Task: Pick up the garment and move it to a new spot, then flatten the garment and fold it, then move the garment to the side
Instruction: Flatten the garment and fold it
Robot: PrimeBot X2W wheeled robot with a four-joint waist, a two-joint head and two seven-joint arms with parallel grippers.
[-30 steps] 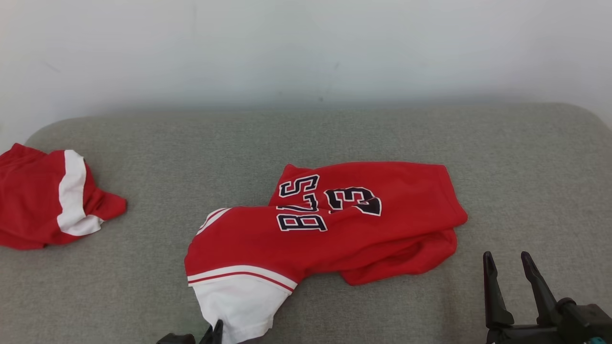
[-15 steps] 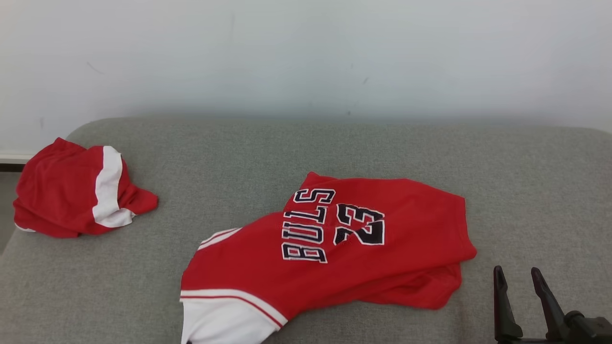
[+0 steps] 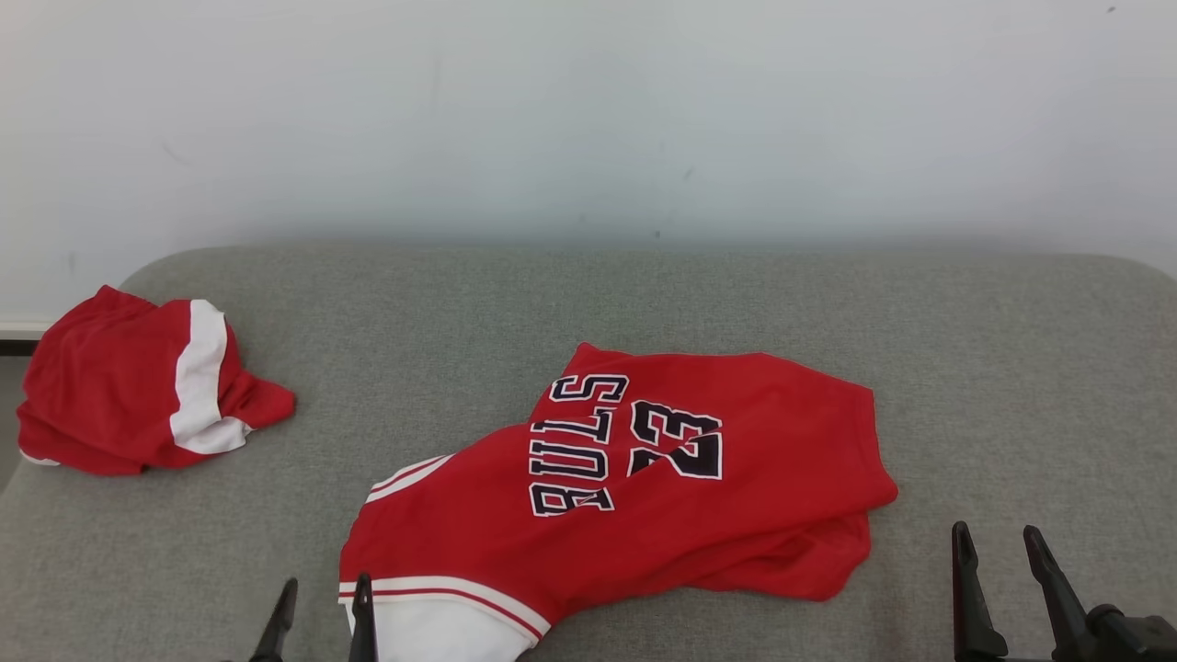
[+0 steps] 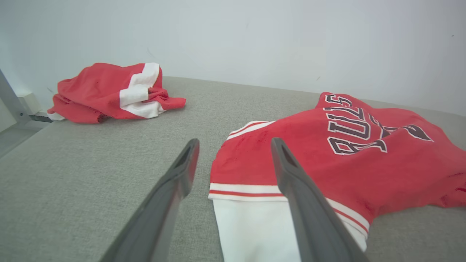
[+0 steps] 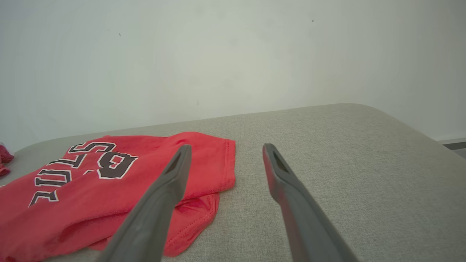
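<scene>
Red cloth jersey (image 3: pixel 699 515) lies with its white hem (image 4: pixel 247 233) at your wide-open left gripper (image 3: pixel 324 598). Your right gripper (image 3: pixel 997 542), wide too, sits just beside it.

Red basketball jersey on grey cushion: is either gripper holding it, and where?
Nothing is held. Left gripper open at the white hem of the red jersey; right gripper open, apart.

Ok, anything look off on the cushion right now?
The jersey lies crooked and rumpled on the grey cushion, its right end doubled under, white hem by the open left gripper. A second red-and-white garment sits bunched at far left. No damage visible.
</scene>
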